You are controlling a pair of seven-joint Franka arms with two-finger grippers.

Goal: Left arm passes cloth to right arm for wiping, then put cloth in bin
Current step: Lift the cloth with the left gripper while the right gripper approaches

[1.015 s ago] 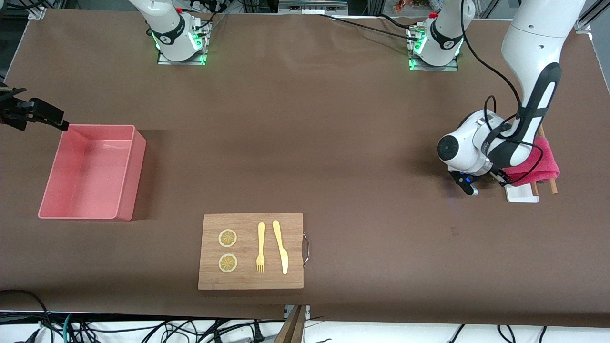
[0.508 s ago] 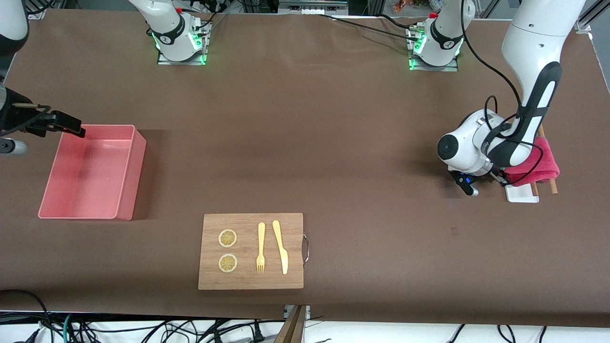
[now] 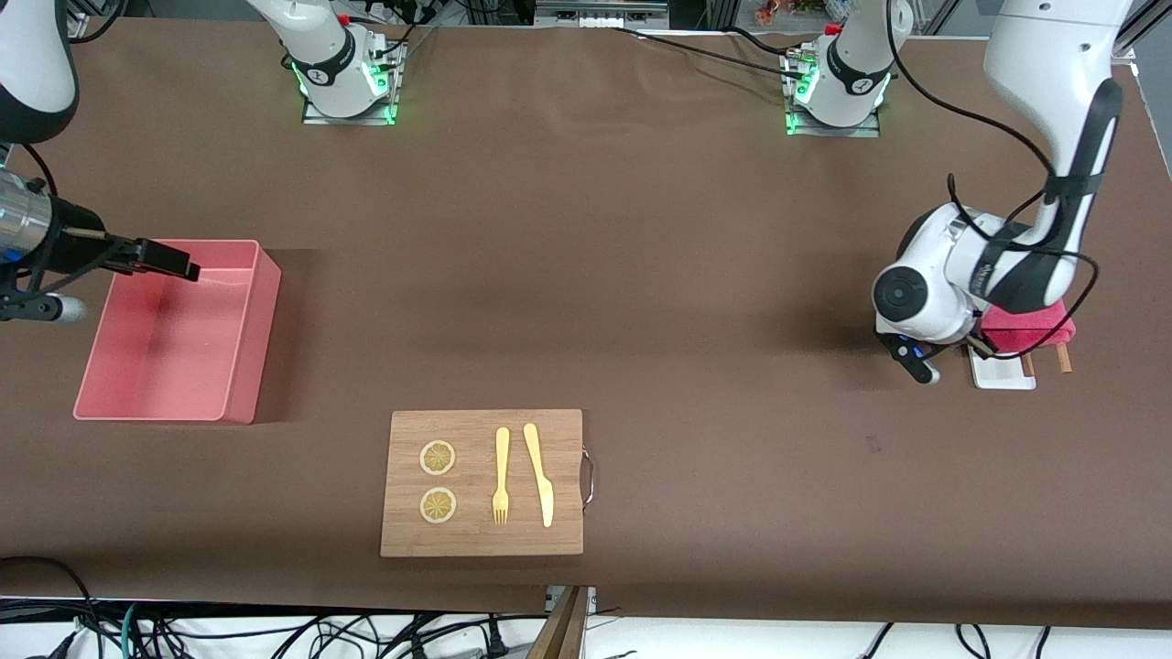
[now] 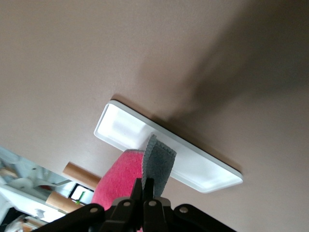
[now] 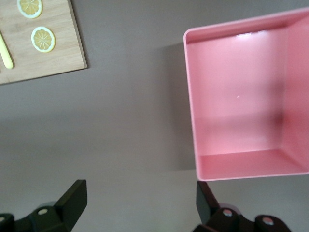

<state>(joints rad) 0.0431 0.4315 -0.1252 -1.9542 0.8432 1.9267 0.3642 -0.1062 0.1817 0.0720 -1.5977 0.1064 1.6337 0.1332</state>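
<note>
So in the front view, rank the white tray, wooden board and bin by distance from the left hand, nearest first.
1. White tray: directly beneath the left hand, which is shut on the cloth.
2. Wooden board: mid-table, nearer the camera.
3. Bin: at the right arm's end.

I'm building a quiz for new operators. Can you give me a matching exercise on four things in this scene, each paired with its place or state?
Things:
1. cloth
2. bin
3. fork
4. right end effector

Places or states:
A. on the wooden board
B. open, over the bin's rim
C. pinched by the left end effector above the white tray
D. holds nothing, at the right arm's end of the table

Pairs: 1-C, 2-D, 3-A, 4-B
</note>
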